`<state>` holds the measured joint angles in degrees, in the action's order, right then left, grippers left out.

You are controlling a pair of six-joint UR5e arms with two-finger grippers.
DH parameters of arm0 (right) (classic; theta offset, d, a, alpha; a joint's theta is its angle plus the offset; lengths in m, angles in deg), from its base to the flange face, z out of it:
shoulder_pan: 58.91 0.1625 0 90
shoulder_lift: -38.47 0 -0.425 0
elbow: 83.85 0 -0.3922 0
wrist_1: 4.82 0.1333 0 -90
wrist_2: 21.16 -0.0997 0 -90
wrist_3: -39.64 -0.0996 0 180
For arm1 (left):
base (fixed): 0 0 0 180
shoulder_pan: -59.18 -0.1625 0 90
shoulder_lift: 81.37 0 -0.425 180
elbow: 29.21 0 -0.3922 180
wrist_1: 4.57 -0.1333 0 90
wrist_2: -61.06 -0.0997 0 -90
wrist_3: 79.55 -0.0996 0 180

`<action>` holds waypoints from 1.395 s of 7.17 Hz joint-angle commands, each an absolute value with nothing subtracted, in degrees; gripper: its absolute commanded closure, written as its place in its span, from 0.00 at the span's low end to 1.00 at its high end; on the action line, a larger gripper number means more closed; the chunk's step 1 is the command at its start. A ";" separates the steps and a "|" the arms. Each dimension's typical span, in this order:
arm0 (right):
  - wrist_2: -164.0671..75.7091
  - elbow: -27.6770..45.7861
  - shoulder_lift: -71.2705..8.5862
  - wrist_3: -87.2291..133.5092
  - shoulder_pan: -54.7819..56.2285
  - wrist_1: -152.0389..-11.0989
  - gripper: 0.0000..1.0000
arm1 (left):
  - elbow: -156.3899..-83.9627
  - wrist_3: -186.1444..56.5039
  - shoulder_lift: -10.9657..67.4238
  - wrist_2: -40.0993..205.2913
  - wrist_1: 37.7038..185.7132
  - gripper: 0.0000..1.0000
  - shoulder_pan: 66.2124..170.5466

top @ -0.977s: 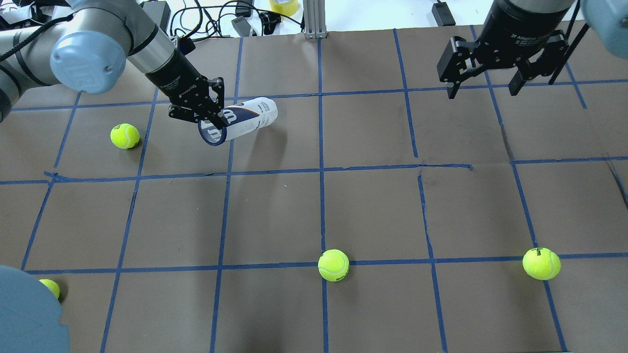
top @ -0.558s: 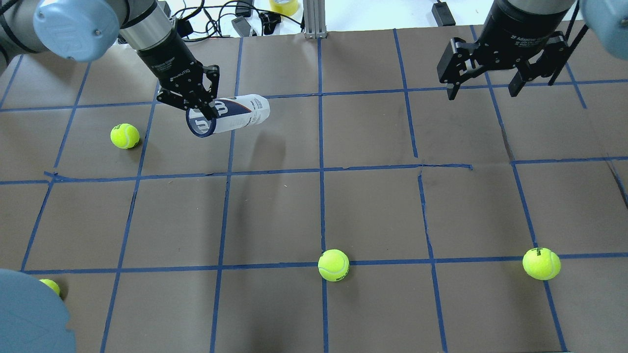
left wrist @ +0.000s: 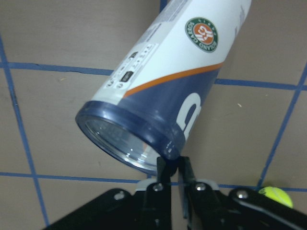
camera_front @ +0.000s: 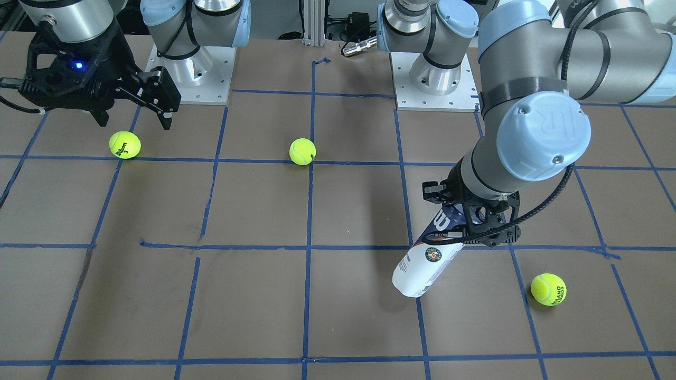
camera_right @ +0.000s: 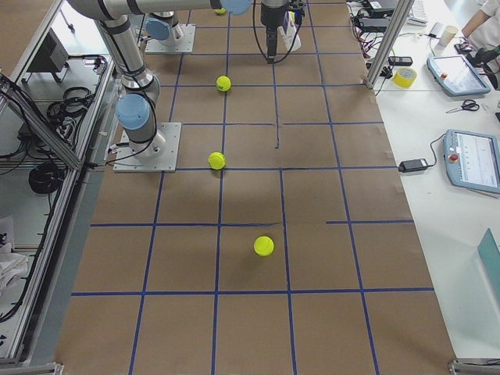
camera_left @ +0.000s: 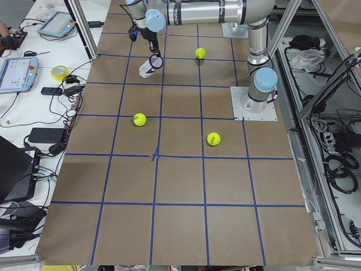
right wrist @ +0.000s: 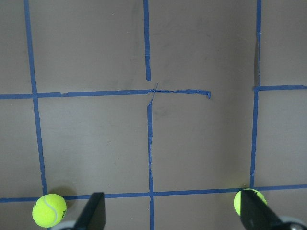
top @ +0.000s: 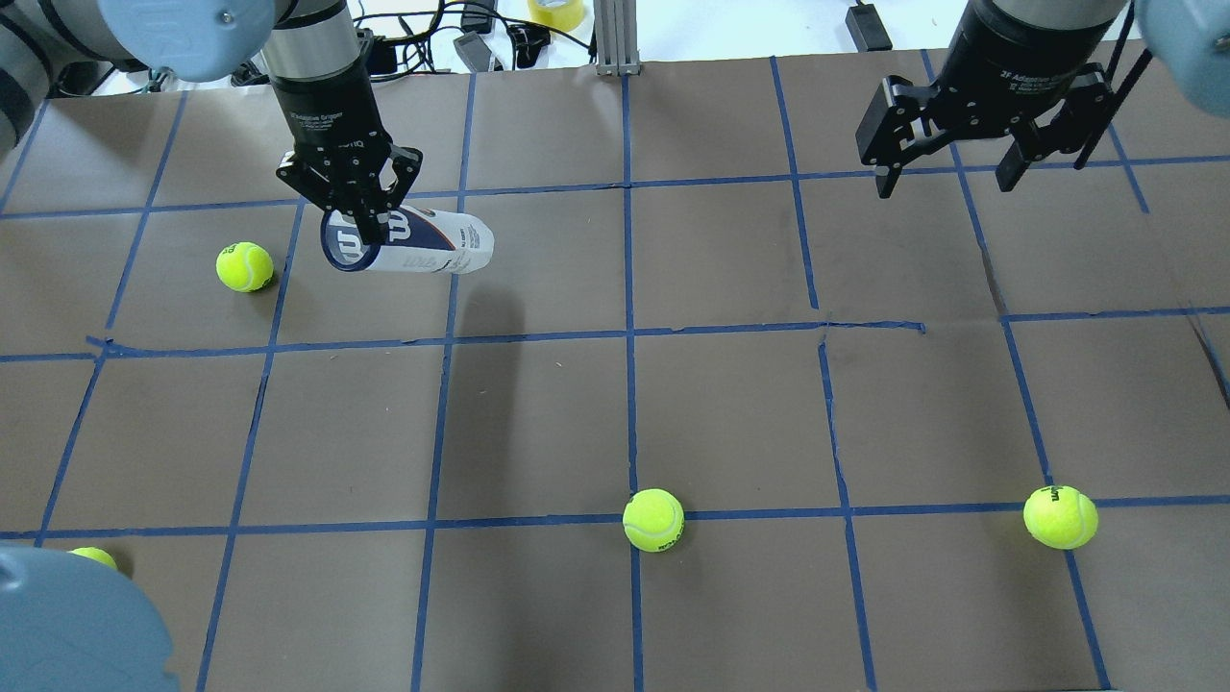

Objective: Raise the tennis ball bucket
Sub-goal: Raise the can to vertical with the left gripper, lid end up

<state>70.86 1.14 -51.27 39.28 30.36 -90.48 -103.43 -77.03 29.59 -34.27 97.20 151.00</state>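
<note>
The tennis ball bucket (top: 423, 248) hangs tilted in the air over the far left part of the table (top: 730, 404), navy end up and white end lower, and its shadow falls on the brown paper apart from it. The left gripper (top: 366, 229) holds it by the navy end. In the wrist view the fingers (left wrist: 162, 168) are nearly together, pinching the dark rim between them. A loose tennis ball (top: 244, 266) lies on the table near the bucket's navy end, and three more balls (top: 653, 520) (top: 1060, 517) (top: 93, 556) lie well apart along the near side. The right gripper (top: 944, 181) hangs above the far right part of the table with its fingers spread wide and nothing between them. Blue tape lines (top: 629, 336) divide the paper into squares.
</note>
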 commanded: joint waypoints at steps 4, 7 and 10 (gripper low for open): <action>70.87 1.40 -51.18 39.20 30.13 -90.43 0.00 | -97.42 -89.90 35.17 -54.23 99.32 1.00 159.90; 70.95 1.40 -51.18 39.20 30.13 -90.34 0.00 | -95.57 -99.98 38.42 -60.13 98.70 1.00 164.90; 70.95 1.49 -51.18 39.20 30.13 -90.34 0.00 | -95.56 -103.62 40.71 -66.61 98.00 1.00 167.81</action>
<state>70.95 1.46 -51.24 39.20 30.13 -90.34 -95.61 -101.68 39.82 -63.29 98.40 166.54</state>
